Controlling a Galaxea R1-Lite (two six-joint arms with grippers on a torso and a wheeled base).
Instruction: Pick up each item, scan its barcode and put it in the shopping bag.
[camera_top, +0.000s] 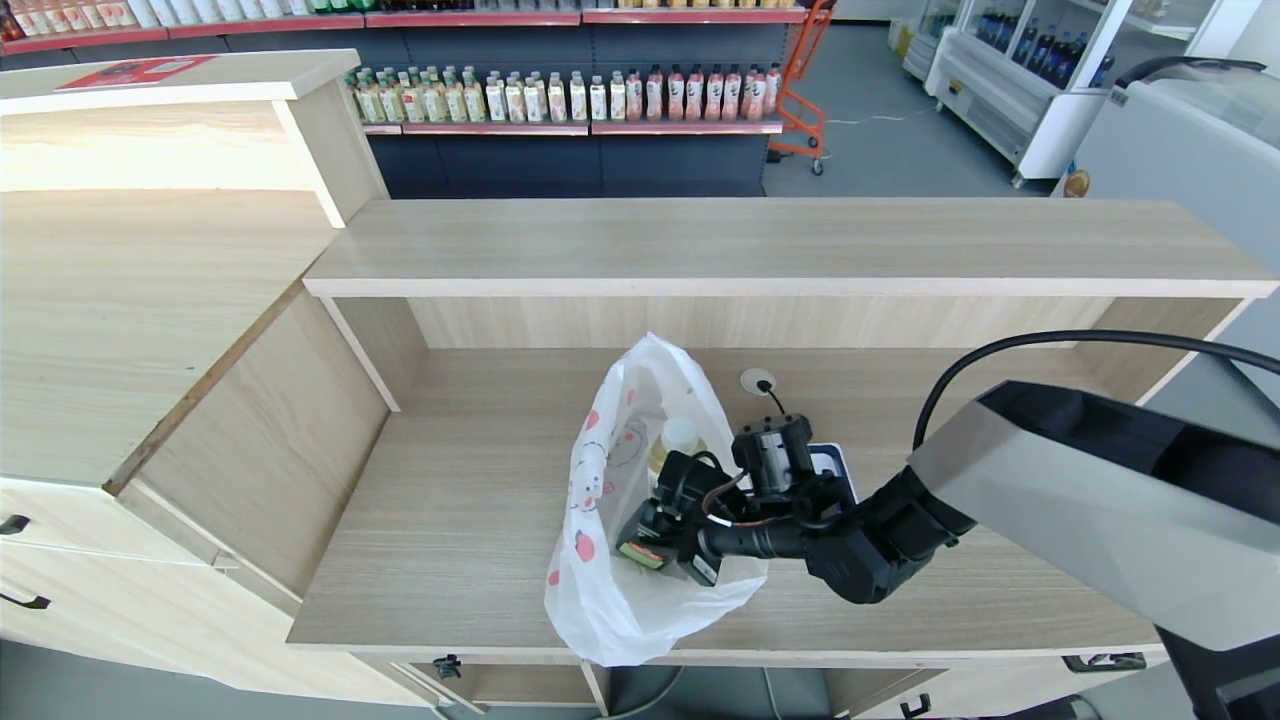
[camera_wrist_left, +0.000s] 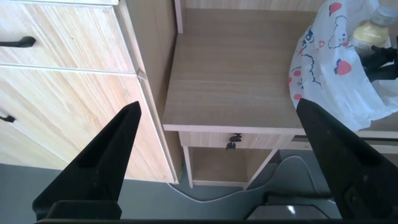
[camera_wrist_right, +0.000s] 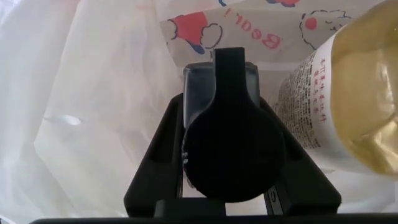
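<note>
The white shopping bag with red prints stands open on the lower counter. My right gripper is inside the bag's mouth, opening around a small dark pump bottle with a green and red label. In the right wrist view the fingers are around that dark pump bottle, with the bag's wall close around. A bottle of yellowish drink with a white cap stands in the bag beside it. The white barcode scanner sits just right of the bag. My left gripper hangs open in front of the counter.
A raised wooden top runs along the back of the lower counter. A taller cabinet with drawers stands to the left. A cable grommet is behind the scanner. The lower counter left of the bag is bare wood.
</note>
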